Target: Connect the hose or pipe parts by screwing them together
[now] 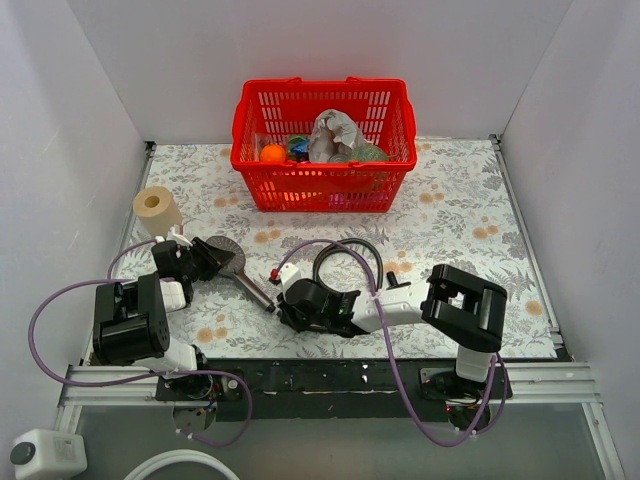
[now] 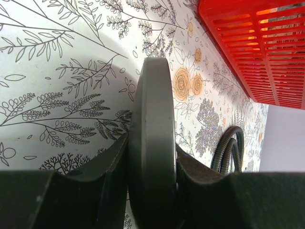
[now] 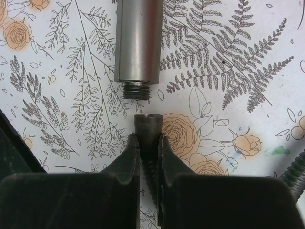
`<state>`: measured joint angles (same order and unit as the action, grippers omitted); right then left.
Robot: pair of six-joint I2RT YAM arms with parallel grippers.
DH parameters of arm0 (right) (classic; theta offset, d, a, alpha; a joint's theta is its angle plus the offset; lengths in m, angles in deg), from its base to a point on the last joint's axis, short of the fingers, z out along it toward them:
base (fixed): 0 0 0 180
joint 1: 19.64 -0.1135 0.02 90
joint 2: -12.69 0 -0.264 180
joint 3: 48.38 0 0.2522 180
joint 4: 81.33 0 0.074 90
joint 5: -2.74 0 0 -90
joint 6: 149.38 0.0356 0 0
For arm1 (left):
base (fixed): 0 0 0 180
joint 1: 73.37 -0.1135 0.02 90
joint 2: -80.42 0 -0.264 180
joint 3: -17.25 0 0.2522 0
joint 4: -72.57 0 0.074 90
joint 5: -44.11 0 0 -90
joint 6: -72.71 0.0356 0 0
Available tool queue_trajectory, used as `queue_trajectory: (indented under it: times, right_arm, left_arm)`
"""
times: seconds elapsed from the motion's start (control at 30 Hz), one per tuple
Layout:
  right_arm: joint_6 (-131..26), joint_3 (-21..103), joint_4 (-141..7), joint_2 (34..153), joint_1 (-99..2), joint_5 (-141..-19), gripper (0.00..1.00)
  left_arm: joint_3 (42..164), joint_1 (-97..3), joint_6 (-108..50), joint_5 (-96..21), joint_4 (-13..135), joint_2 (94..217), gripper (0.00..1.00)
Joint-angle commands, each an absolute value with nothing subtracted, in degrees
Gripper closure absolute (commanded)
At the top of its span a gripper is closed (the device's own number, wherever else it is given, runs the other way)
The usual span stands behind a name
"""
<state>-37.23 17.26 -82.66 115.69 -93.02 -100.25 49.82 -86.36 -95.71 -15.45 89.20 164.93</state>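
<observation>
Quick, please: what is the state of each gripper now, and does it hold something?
Left gripper: closed, holding the hand shower by its round head.
Right gripper: closed, holding the hose end nut.

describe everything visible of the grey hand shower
Dull grey and metallic-looking, the hand shower has a round flat head and a straight handle ending in a bare threaded tip. The left gripper clamps the head's two flat faces, over the floral table. The hose nut faces the thread, close but apart, not yet joined.
</observation>
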Motion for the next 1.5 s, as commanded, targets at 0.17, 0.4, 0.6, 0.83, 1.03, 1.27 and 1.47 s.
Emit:
queue_trajectory:
  times: [0.17, 0.4, 0.6, 0.83, 1.03, 1.27, 1.47]
  right_arm:
    - [-36.8, 19.3, -85.1, 116.1, -92.5, -99.5, 0.99]
    - [-36.8, 21.1, -85.3, 117.4, -92.3, -97.9, 0.99]
    - [-37.1, 22.4, -85.4, 118.1, -92.1, -98.5, 0.99]
    - [-37.1, 22.3, -85.1, 117.6, -92.0, -100.3, 0.99]
    - [-35.7, 21.4, -85.0, 116.7, -91.7, -102.5, 0.99]
    - [-35.7, 22.7, -86.1, 117.4, -91.1, -101.5, 0.99]
    - [-36.4, 21.9, -89.0, 116.9, -91.1, -98.9, 0.99]
  left_arm:
    - [49.6, -86.5, -94.5, -17.5, 87.0, 163.2, 1.00]
    - [49.4, -86.5, -94.6, -17.5, 87.6, 163.2, 1.00]
    - [49.4, -86.5, -94.6, -17.5, 87.5, 163.2, 1.00]
    - [49.5, -86.5, -94.6, -17.4, 87.5, 163.3, 1.00]
    - [49.4, -86.6, -94.6, -17.3, 87.6, 163.4, 1.00]
    - [49.4, -86.5, -94.6, -17.3, 87.6, 163.4, 1.00]
    - [49.4, -86.5, -94.6, -17.3, 87.6, 163.5, 1.00]
